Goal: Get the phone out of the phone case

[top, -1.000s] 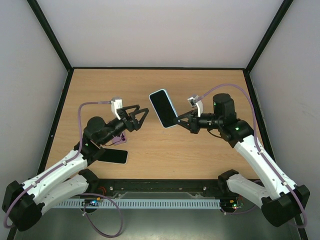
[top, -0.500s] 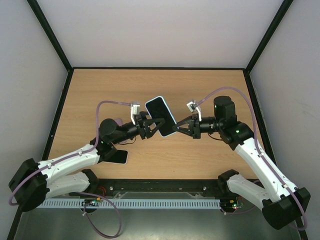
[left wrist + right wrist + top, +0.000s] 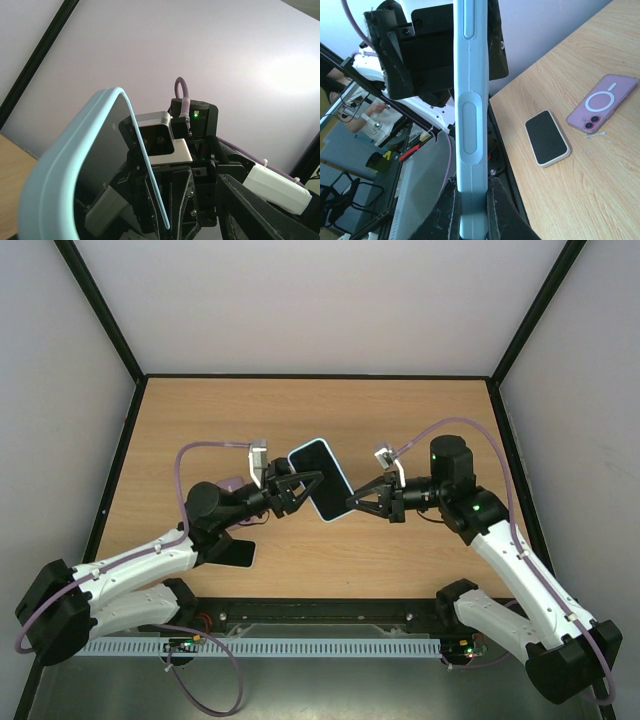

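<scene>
Gripping the lower right corner of the phone (image 3: 320,480), the right gripper (image 3: 351,502) holds it up off the wooden table (image 3: 420,420), with the screen tilted toward the overhead camera. The phone sits inside its light-blue phone case (image 3: 470,165). The left gripper (image 3: 303,488) is at the phone's opposite, left edge, its fingers reaching over and under that edge. Whether they press on the case or stand just clear of it I cannot tell from any view.

The right wrist view shows what the overhead view does not. The case appears edge-on and upright, with long moulded side buttons (image 3: 470,127). The right fingers (image 3: 451,212) are clamped against both faces at its bottom end. Beyond the held phone, on the table, a second phone (image 3: 547,137) lies screen up in a pale case. Next to it a purple translucent case (image 3: 602,102) lies back up, with a white ring mark and two camera lenses. Overhead, the second phone lies below and left of the held phone, partly under the left arm.

The left wrist view shows the case's rounded corner close up. Behind the phone it shows the right wrist's grey camera housing (image 3: 157,137) and a lit green light (image 3: 196,114).
</scene>
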Action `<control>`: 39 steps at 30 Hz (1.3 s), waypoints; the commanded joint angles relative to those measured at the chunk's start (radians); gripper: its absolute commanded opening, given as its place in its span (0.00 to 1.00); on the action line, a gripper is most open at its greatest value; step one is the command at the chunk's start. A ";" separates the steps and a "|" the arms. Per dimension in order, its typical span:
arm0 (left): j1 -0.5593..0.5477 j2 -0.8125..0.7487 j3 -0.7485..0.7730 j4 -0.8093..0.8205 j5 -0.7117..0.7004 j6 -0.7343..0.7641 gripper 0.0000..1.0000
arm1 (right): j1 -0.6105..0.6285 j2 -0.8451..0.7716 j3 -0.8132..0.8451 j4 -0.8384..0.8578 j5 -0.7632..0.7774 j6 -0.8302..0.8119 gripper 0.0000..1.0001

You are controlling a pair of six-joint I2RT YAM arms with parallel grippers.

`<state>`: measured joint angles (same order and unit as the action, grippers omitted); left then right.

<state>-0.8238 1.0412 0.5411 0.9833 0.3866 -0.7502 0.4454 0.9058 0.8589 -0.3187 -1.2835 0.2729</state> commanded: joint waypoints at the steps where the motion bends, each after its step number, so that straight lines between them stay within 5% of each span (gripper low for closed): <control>1: 0.022 0.003 -0.007 0.126 0.051 -0.033 0.54 | 0.004 -0.030 -0.006 0.077 -0.043 0.013 0.02; 39: 0.102 0.082 -0.015 0.200 0.195 -0.188 0.05 | 0.004 -0.033 -0.031 0.074 -0.010 -0.034 0.04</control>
<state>-0.7383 1.1423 0.5213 1.1160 0.5632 -0.9409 0.4454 0.8932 0.8215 -0.2626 -1.2953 0.2871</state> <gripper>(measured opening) 0.106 0.058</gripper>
